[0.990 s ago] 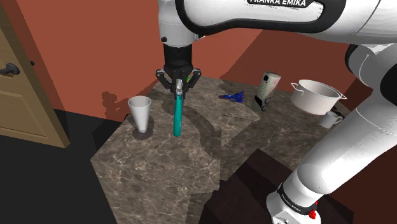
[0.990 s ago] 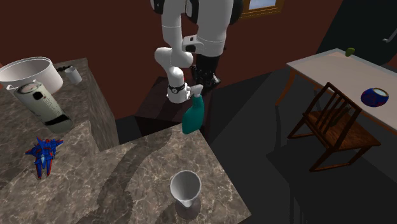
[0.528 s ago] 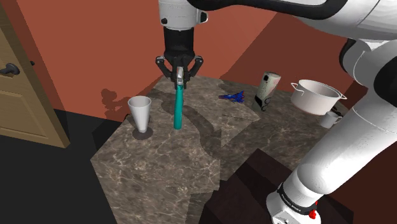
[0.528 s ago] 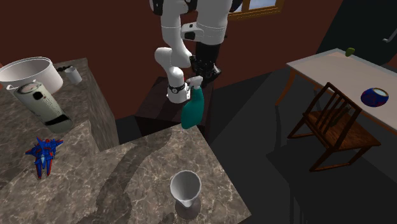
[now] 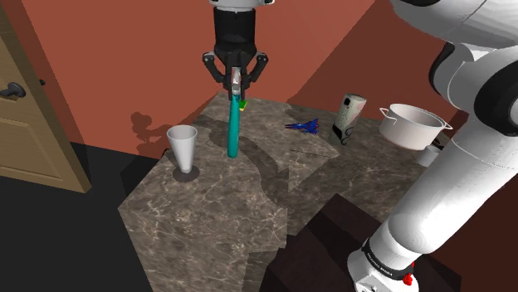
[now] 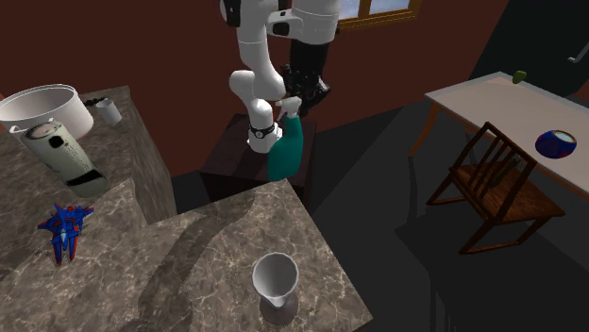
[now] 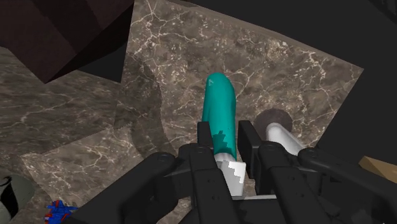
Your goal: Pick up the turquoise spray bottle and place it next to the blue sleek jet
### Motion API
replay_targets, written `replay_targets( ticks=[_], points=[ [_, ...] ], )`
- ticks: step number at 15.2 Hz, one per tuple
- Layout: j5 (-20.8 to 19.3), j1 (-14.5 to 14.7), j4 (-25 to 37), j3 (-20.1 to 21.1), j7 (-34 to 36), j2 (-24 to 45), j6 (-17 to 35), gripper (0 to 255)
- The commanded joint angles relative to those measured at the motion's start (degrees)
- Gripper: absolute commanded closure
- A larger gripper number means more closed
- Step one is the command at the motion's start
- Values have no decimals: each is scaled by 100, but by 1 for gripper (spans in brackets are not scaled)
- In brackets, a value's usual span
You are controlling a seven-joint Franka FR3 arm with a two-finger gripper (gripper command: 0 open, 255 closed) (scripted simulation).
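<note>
The turquoise spray bottle (image 5: pixel 233 133) hangs upright in the air, its white head clasped in my black gripper (image 5: pixel 238 83), which is shut on it. Its base is clear of the marble counter (image 5: pixel 207 216). In the second exterior view the bottle (image 6: pixel 285 151) dangles under the gripper (image 6: pixel 294 106), past the counter's far edge. The wrist view looks down the bottle (image 7: pixel 220 121) between the fingers (image 7: pixel 205 137). The blue jet (image 5: pixel 304 126) lies on the counter toward the shoulder view's right, also seen as the jet (image 6: pixel 64 226) at the second exterior view's left.
A white cone cup (image 5: pixel 183 148) stands on the counter just left of the bottle. Beyond the jet are a grey-white cylinder (image 5: pixel 349 116), a white pot (image 5: pixel 412 126) and a small mug (image 5: pixel 432 155). A wooden chair (image 6: pixel 496 184) and a table (image 6: pixel 500 104) stand off to the side.
My gripper has risen with the bottle in it, so the bottle's base now hangs higher above the counter. Nothing else has moved.
</note>
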Motion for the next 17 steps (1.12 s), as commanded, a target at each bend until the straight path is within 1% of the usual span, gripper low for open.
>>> replay_targets(
  ticks=[1, 7, 10, 12, 17],
  points=[
    [-88, 41, 290, 40, 43, 129, -198, 255],
    [-413, 244, 1221, 168, 187, 571, -817, 255],
    [13, -244, 449, -171, -462, -79, -466, 255],
    [207, -468, 29, -414, -873, -425, -279, 255],
    [456, -808, -798, -1036, -1794, -1040, 99, 255]
  ],
)
